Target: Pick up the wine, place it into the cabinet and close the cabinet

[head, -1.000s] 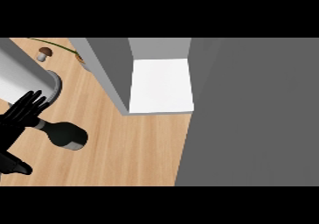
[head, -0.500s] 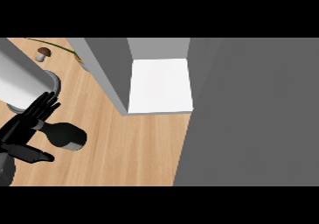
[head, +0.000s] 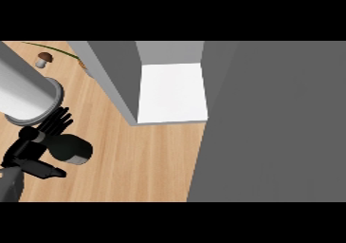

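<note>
One robot hand [head: 27,149], the L, had fingers straight & apart from thumb, w/ the wine [head: 74,149] between them on the counter [head: 144,163], left of the open cabinet [head: 172,92].

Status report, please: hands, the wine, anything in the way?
Left hand open beside wine, no grasp yet. Right hand not in view. Cabinet open. Grey cylinder close to fingers.

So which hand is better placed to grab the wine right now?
Left. The left hand is open right beside the wine, with the bottle sitting between its fingers and thumb. The right hand is not in view at all.
</note>
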Controlling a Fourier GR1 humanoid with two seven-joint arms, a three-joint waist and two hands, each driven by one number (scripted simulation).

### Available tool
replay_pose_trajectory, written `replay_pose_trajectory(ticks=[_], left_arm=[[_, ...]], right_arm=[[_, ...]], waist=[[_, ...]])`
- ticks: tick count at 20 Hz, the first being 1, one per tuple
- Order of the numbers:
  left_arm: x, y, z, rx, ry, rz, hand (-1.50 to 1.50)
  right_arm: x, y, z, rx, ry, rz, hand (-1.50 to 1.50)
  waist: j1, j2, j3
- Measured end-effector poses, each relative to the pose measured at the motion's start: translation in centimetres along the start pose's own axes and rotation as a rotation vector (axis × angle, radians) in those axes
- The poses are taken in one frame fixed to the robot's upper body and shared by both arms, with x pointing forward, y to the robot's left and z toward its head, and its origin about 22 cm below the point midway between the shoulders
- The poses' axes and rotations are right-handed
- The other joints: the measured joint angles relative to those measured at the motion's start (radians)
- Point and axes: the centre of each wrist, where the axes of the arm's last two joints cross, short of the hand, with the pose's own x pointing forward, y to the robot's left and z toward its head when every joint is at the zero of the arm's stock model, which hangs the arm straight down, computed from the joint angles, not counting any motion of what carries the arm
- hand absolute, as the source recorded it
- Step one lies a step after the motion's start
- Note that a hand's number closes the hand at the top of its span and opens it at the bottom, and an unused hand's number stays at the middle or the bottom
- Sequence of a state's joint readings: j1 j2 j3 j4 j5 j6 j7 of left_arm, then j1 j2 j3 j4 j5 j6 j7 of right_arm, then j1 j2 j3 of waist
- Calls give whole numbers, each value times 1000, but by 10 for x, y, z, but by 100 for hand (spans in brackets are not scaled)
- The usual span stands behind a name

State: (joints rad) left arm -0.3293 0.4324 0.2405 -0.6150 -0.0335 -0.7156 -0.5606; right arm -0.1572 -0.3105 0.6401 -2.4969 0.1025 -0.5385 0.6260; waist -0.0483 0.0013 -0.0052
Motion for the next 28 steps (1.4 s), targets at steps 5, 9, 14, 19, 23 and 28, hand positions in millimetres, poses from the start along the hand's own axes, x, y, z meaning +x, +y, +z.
replay_pose_trajectory(ticks=[5,9,14,19,23,28], left_arm=[[-13,-9,-2,-33,30,14,-150],[-20,-11,3,-43,46,14,-150],[-26,-21,-9,-40,15,18,-150],[-29,-25,-13,-32,-8,58,150],[-29,-21,-10,-23,-19,60,150],[-27,-21,-10,-9,-80,10,150]], right_arm=[[-1,-3,1,-14,-1,19,-150],[-1,-5,1,-15,-4,32,-150],[-2,-4,1,-8,-2,34,-150],[-4,-3,4,0,-10,34,-150],[-5,-5,5,-9,-6,47,-150],[-5,-9,5,-30,-10,60,-150]], waist=[[1,0,0],[1,-1,0],[0,0,-1],[-1,-1,-1],[2,0,0],[9,-2,3]])
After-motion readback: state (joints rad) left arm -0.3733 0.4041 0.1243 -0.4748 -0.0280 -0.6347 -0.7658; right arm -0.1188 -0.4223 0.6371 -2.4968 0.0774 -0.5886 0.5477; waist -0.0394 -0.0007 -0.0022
